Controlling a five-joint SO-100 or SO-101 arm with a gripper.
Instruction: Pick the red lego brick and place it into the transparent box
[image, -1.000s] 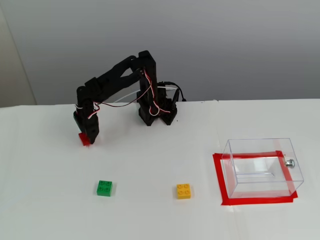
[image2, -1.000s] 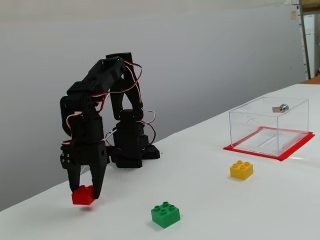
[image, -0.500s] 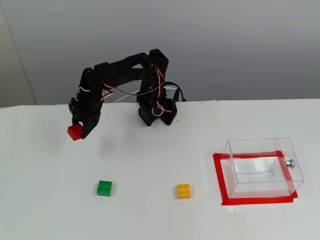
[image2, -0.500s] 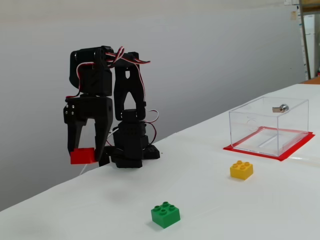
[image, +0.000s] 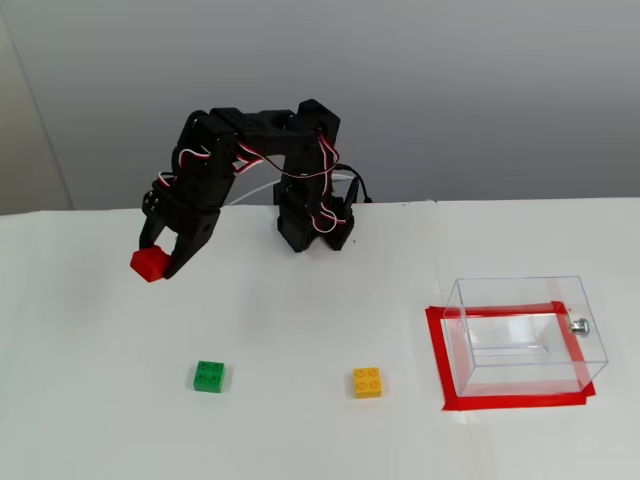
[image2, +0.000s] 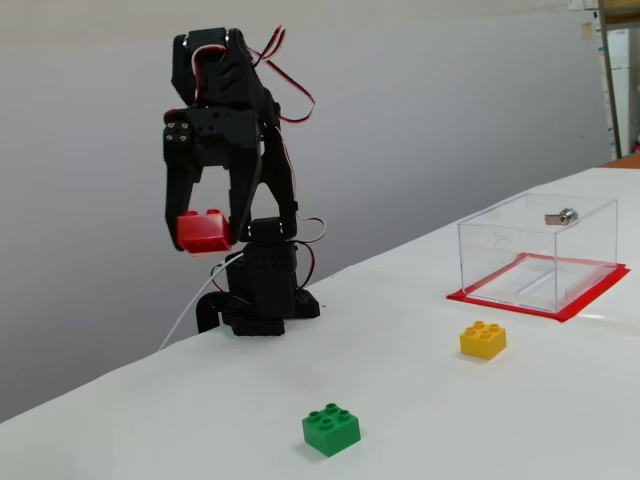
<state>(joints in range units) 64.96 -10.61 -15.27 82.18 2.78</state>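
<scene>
While the arm (image: 300, 170) stands folded at the back of the white counter (image: 300, 440), its claw (image: 158, 262) hangs in the air, closed on the red brick (image: 148, 264), which is clear of the surface. In a fixed view from the side, the brick (image2: 203, 231) sits pinched between the two black fingers (image2: 240, 205), studs up and slightly tilted. The clear box (image: 525, 335) stands well apart at the right in a fixed view, inside a red tape rectangle (image: 437, 355). A green brick (image: 209, 377) and a yellow brick (image: 367, 382) lie on the counter, between claw and box.
</scene>
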